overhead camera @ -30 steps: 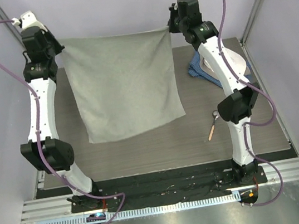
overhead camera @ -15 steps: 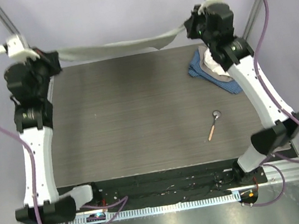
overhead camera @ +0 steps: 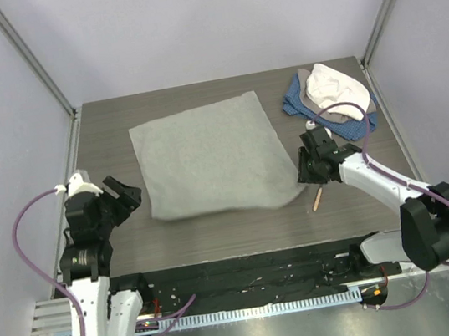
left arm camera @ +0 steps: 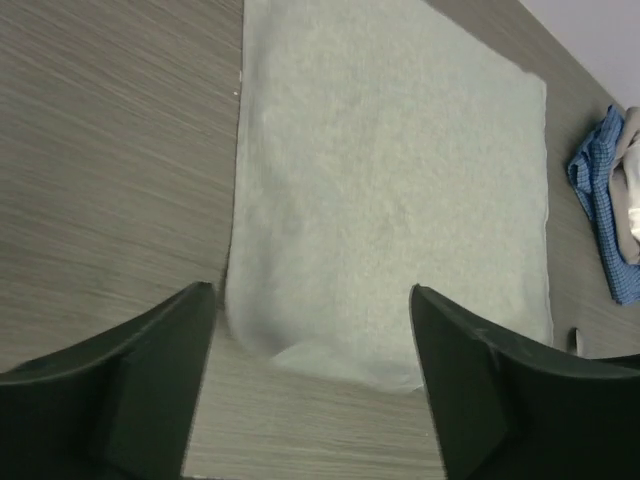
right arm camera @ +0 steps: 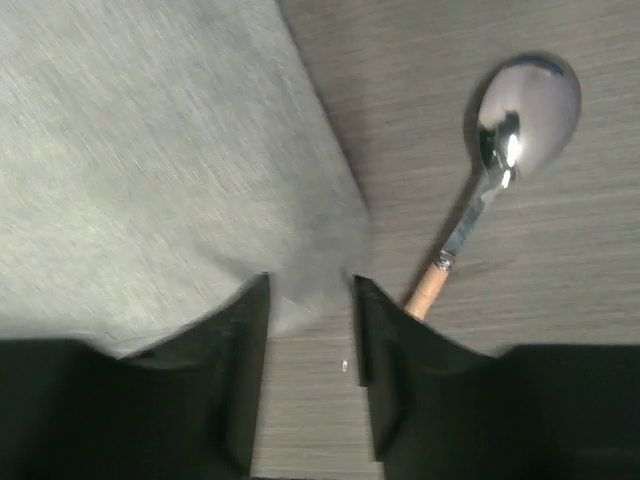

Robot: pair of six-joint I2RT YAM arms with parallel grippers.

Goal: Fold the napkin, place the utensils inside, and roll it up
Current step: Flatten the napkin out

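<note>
The napkin [overhead camera: 206, 158] has just been flung out and let go at mid-counter [overhead camera: 218, 236], its near edge still settling, not yet folded, so spreading it out looks to be the step in hand. The left gripper [left arm camera: 310, 295] hovers wide open just short of the near-left corner. The right gripper [right arm camera: 310, 285], jaws narrowly parted and holding nothing, sits at the near-right corner, with the spoon [right arm camera: 487, 175] just beside it. Next, the napkin likely settles flat while each gripper moves away from its corner. Spare cloths [overhead camera: 328, 97] lie heaped far right.
</note>
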